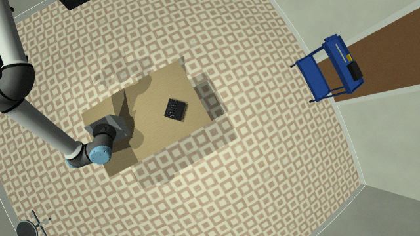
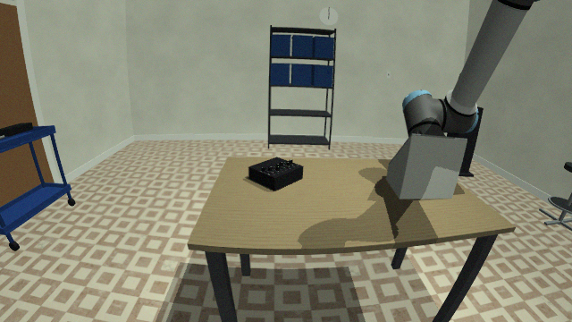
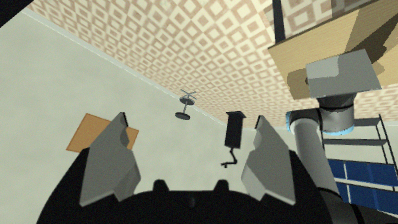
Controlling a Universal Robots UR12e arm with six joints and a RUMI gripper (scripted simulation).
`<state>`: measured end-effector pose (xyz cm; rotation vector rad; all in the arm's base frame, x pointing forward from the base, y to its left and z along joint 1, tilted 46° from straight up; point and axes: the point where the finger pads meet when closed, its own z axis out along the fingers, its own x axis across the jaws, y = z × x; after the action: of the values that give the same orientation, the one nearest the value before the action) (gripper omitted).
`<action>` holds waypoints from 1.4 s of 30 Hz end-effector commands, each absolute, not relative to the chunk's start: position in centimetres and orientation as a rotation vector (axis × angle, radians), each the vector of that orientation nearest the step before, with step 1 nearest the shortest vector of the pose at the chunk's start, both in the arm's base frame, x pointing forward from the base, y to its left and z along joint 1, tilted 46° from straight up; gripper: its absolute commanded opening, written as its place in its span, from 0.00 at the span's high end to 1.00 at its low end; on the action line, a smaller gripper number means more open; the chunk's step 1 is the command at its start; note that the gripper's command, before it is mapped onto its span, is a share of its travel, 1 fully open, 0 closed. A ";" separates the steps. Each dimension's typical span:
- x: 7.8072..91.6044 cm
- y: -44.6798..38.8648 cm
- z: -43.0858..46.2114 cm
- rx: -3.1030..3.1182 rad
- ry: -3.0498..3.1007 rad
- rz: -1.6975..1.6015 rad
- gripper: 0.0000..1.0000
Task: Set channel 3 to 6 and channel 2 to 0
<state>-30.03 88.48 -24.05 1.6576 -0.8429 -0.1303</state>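
Lighting desk [image 2: 275,173], a small black box with faders, sat on our tan wooden counter [image 2: 313,215], well apart from our empty, wide-apart tool [image 3: 192,160], which faced away.

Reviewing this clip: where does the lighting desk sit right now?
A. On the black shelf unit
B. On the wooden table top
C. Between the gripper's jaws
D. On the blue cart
B: the black lighting desk rests on the wooden table, apart from the arm, and the gripper stands open with nothing between its jaws.
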 end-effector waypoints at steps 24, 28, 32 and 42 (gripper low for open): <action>-29.5 88.6 -23.9 1.661 -0.848 -0.130 0.00; -28.2 88.8 -23.8 1.666 -0.860 -0.125 0.00; -25.6 89.1 -23.6 1.676 -0.883 -0.116 0.00; -16.3 89.6 -22.9 1.707 -0.977 -0.081 0.00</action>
<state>-22.81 89.08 -23.61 1.6803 -0.9099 -0.1013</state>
